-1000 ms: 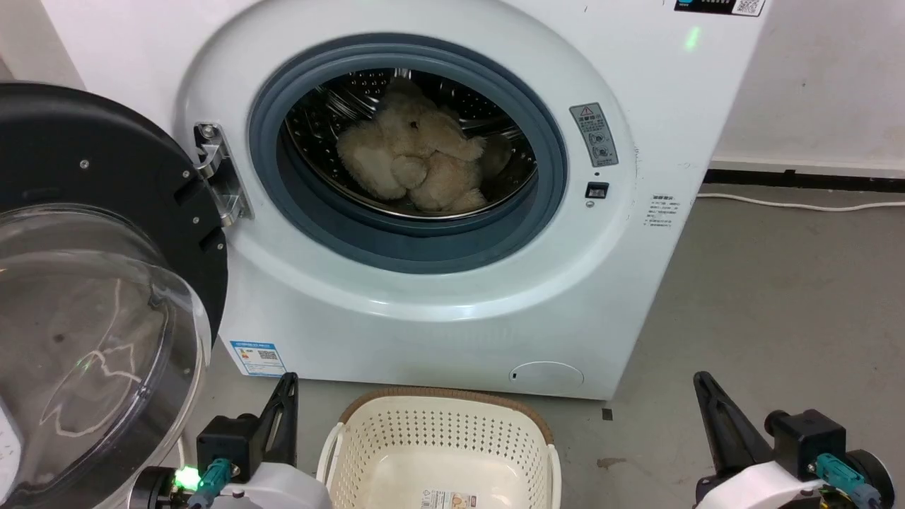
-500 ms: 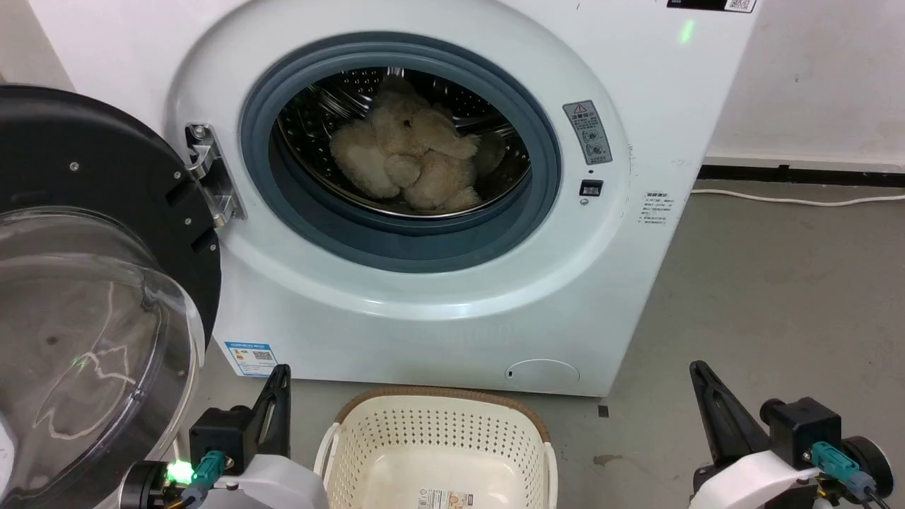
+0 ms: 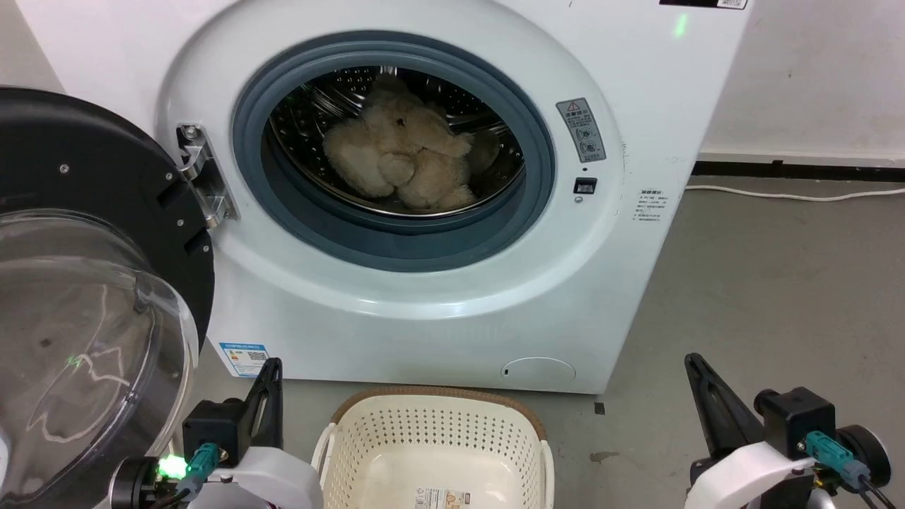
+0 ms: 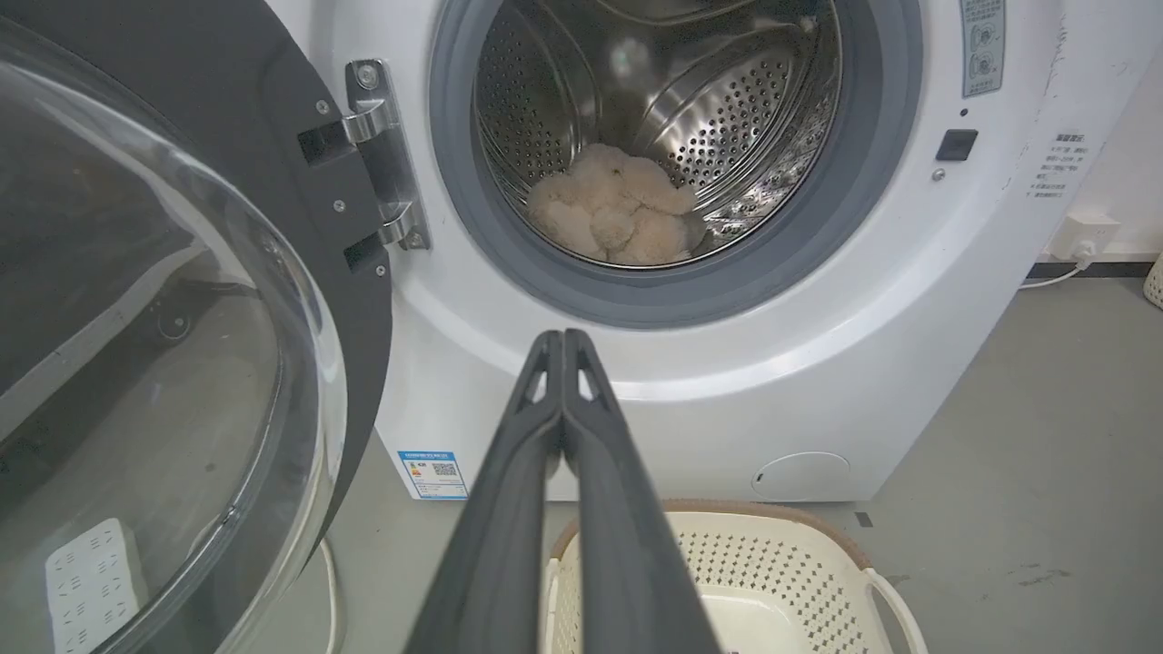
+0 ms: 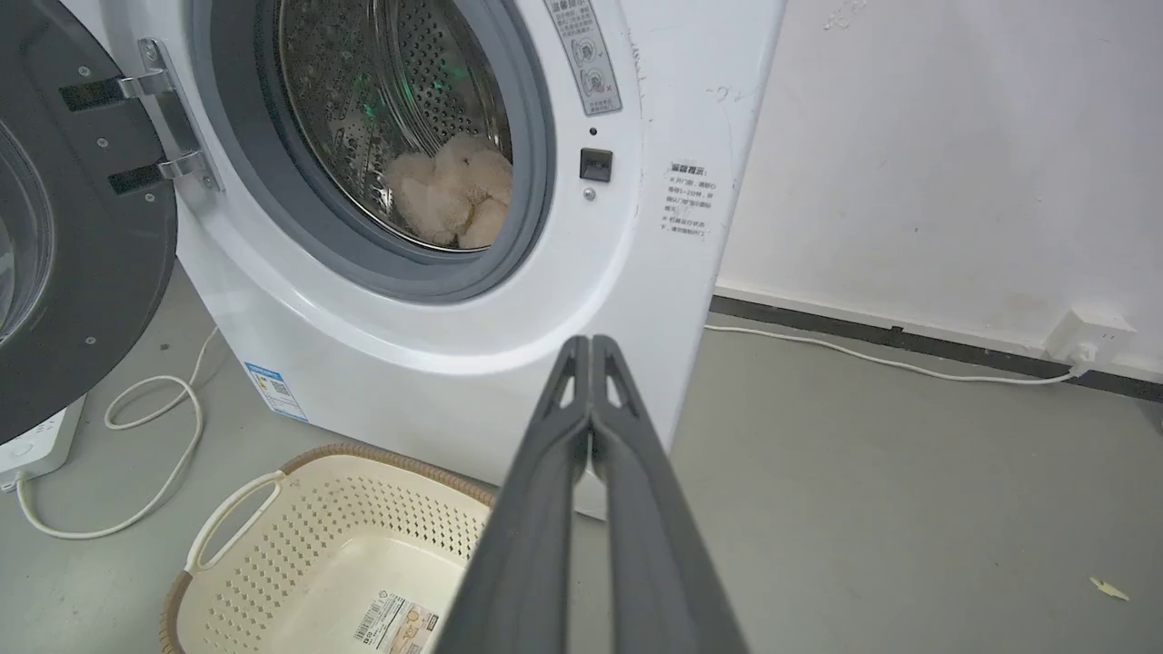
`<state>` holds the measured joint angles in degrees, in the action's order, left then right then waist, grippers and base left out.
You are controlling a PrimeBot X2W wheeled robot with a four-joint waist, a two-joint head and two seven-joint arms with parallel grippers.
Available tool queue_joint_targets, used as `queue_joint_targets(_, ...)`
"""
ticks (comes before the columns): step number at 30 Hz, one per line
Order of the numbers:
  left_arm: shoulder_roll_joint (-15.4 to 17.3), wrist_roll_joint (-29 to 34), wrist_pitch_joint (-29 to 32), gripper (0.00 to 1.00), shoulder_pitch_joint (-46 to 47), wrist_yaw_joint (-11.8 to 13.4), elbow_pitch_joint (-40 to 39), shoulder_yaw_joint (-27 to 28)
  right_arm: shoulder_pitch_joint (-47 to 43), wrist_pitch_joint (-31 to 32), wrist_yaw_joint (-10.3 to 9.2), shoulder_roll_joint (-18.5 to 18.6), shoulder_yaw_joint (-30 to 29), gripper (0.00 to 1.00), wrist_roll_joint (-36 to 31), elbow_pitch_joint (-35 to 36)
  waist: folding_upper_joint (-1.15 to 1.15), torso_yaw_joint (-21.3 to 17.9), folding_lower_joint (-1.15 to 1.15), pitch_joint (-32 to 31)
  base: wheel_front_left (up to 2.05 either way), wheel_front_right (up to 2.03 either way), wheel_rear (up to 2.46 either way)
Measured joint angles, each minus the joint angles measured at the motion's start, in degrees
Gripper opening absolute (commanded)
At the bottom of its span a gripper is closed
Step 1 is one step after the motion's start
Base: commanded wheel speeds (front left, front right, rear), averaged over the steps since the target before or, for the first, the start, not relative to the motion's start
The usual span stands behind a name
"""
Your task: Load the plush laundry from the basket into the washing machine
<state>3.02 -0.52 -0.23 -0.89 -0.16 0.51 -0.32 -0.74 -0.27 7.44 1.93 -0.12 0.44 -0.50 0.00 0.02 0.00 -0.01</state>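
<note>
The cream-beige teddy bear plush [image 3: 399, 159] lies curled on the floor of the steel drum inside the white washing machine [image 3: 438, 283]; it also shows in the wrist views [image 4: 613, 213] [image 5: 450, 195]. The black-rimmed domed door [image 3: 85, 311] hangs open at the left. The cream basket [image 3: 435, 452] stands on the floor before the washer, holding nothing but its label. My left gripper [image 3: 272, 367] is shut beside the basket's left side, fingers [image 4: 563, 341] pressed together. My right gripper [image 3: 691, 360] is shut well to the basket's right, with its fingers [image 5: 591, 343] pressed together too.
A white cable [image 3: 792, 194] runs along the black skirting at the wall to the right, ending at a socket [image 5: 1086, 336]. Another white cord [image 5: 136, 454] loops on the grey floor under the open door, next to a white power strip [image 5: 36, 440].
The whole head view has shifted slightly, so the camera moved. Both grippers sit a little higher and further left in the picture. The bear and the basket lie as before.
</note>
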Motion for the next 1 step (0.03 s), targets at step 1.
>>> queue_joint_targets(1, -0.01, 0.04, 0.18, 0.00, 0.01, 0.01, -0.10, 0.10, 0.05, 0.11, 0.00, 0.00, 0.03, 0.00, 0.00, 0.09, 0.00, -0.03, 0.00, 0.01, 0.00, 0.00, 0.00)
